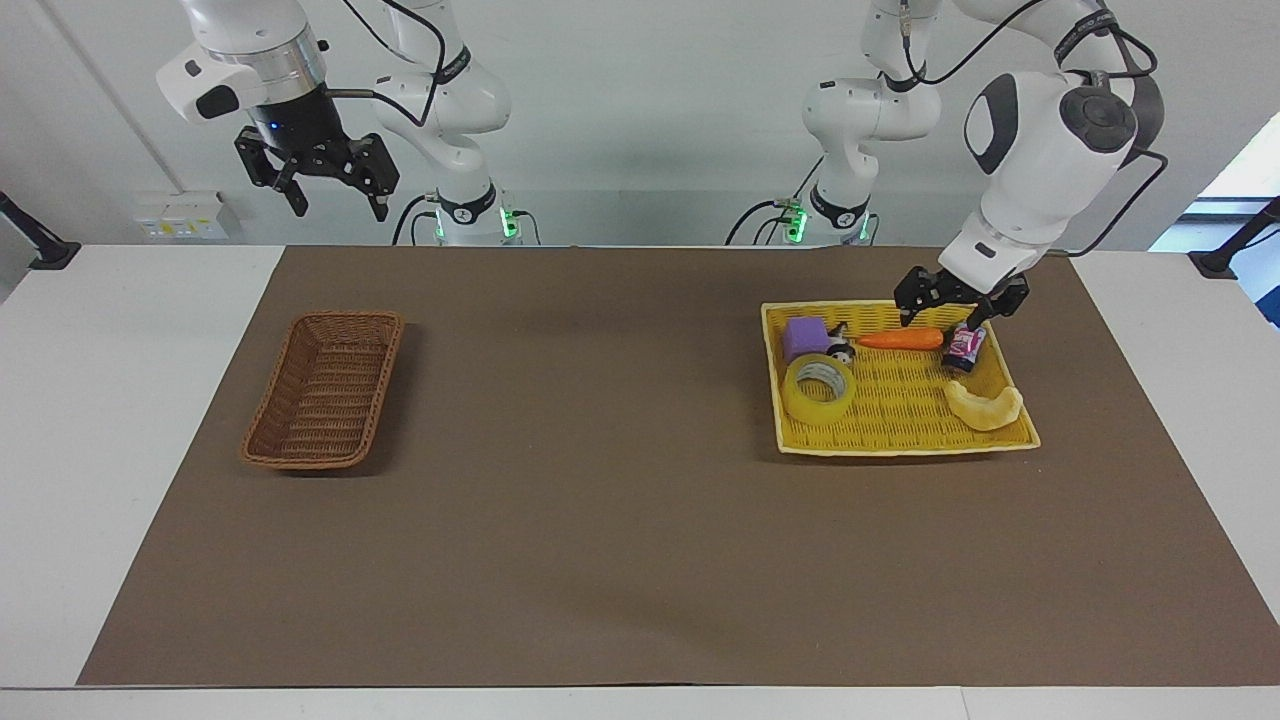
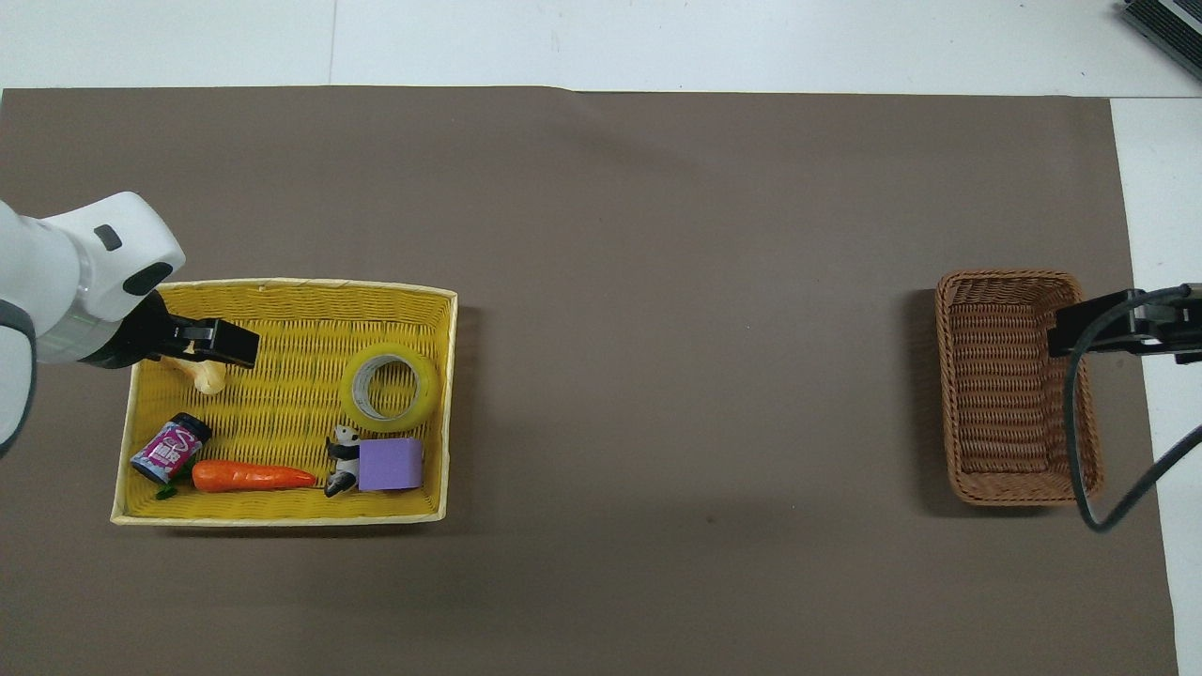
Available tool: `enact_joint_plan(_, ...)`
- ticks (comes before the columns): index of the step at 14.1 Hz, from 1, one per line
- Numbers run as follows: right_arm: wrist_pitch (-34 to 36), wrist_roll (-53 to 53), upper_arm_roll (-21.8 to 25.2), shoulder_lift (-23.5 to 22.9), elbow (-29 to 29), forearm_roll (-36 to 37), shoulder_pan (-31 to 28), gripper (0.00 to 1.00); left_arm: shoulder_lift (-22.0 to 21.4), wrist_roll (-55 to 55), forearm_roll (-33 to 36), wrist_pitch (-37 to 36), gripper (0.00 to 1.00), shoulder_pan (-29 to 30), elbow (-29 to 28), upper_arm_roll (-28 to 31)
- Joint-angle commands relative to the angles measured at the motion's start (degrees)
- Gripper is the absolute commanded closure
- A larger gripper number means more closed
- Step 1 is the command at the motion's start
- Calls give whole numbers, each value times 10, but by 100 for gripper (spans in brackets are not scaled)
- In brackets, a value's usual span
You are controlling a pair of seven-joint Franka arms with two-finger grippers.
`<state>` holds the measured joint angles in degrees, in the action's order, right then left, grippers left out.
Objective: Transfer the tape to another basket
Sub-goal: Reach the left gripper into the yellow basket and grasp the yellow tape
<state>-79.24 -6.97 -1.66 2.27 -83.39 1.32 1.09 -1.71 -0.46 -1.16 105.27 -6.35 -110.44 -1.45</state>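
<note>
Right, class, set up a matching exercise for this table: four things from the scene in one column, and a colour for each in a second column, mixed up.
Things:
1. tape
2. basket
3. carrot
4. block

Colours:
A. purple
B. dark brown
C. translucent yellow
D. orange

Pairs: 1-C, 2-B, 3-D, 4-A
</note>
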Motion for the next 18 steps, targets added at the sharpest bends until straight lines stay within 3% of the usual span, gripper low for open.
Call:
enact_joint_plan(1,11,12,-3,-6,12,1,-4,0,18,-37,-2,55,0,-18,-35,7)
enact_joint_plan(5,11,12,-3,-6,12,1,-4,0,67,-78,-2,111,0,-49,-43,7)
enact_joint_plan(10,11,12,-3,-6,12,1,-4,0,79,-83,-3,205,0,-62,-121,7)
enact_joint_plan(13,11,12,-3,-6,12,1,-4,0,76,-83,-4,221,1,-66,-143,7)
enact_joint_plan(16,11,12,-3,-6,12,1,-4,0,72,-83,-5,223,10,-66,-159,7)
enact_joint_plan(18,11,12,-3,-6,12,1,-4,0,78,-85,-6,230,23,-67,-167,7)
